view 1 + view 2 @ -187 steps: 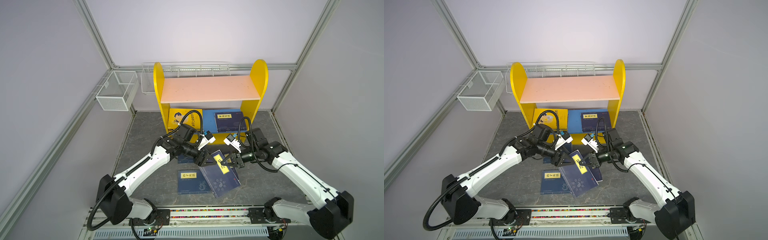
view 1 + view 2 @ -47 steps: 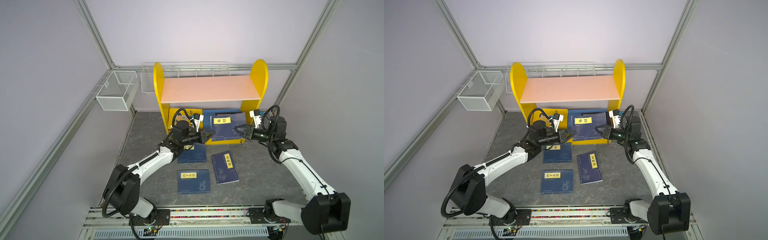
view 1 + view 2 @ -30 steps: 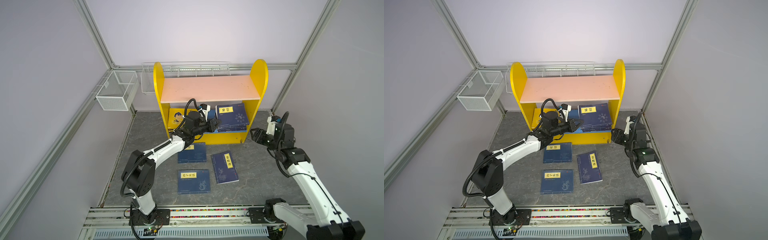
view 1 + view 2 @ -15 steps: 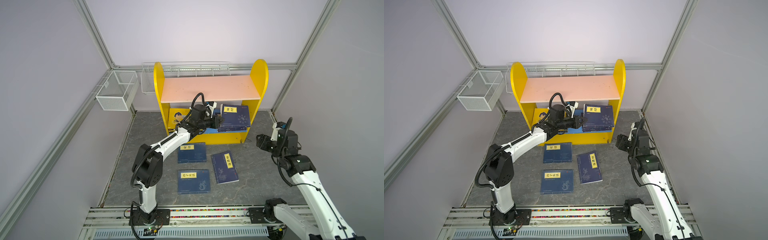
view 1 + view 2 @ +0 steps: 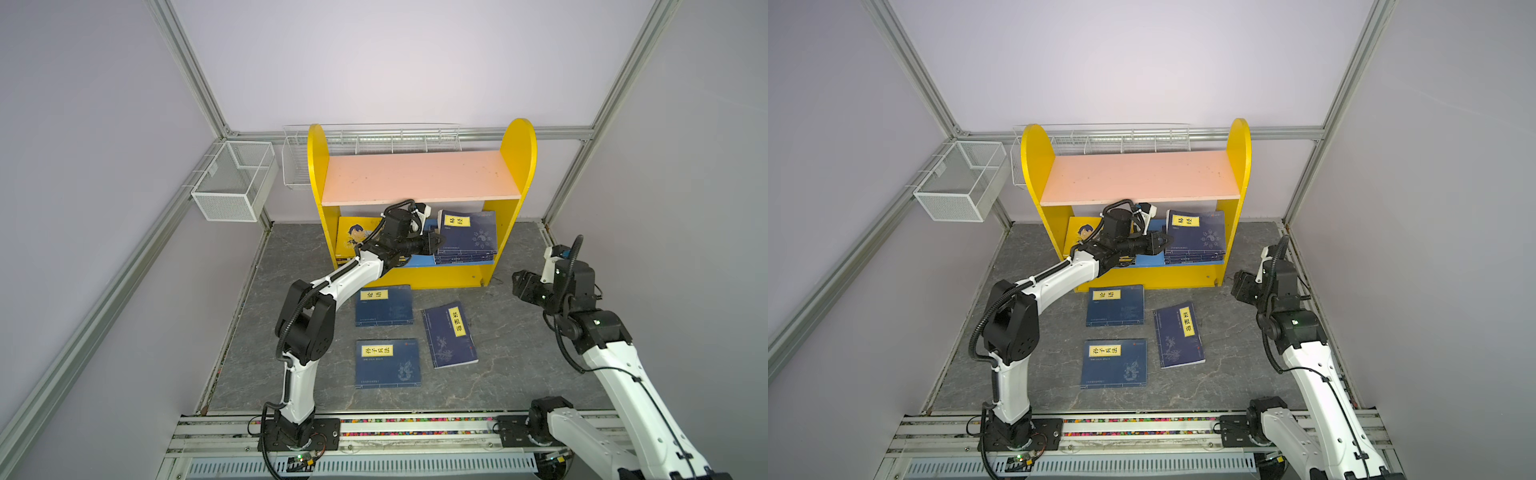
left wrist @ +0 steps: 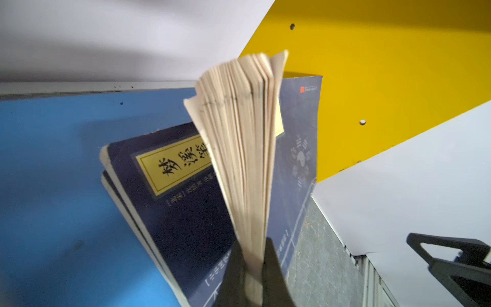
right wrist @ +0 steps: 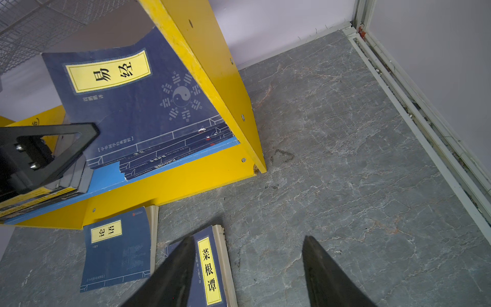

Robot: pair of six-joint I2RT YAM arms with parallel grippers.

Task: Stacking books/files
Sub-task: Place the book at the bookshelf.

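My left gripper (image 5: 436,243) (image 6: 251,255) reaches into the yellow shelf's lower bay and is shut on the edge of a navy book (image 5: 467,230) (image 5: 1196,235) (image 7: 138,98). Its pages (image 6: 244,133) fan out from the jaws. This book tilts over a stack of navy books (image 5: 463,259) (image 6: 180,162) on the blue shelf board. Three more navy books lie flat on the floor (image 5: 384,305) (image 5: 451,334) (image 5: 386,362). My right gripper (image 5: 517,284) (image 7: 248,238) hangs open and holds nothing, right of the shelf above the floor.
The shelf (image 5: 419,176) has a pink top board and yellow sides. A yellow book with a cartoon boy (image 5: 353,239) lies in the left of its lower bay. Wire baskets (image 5: 232,183) (image 5: 374,137) hang on the left and back walls. A grey frame rail (image 7: 425,133) borders the floor at right.
The navy book went from above the floor into the shelf's lower bay. My right gripper let go of it and drew back to the right; my left arm stretched further in.
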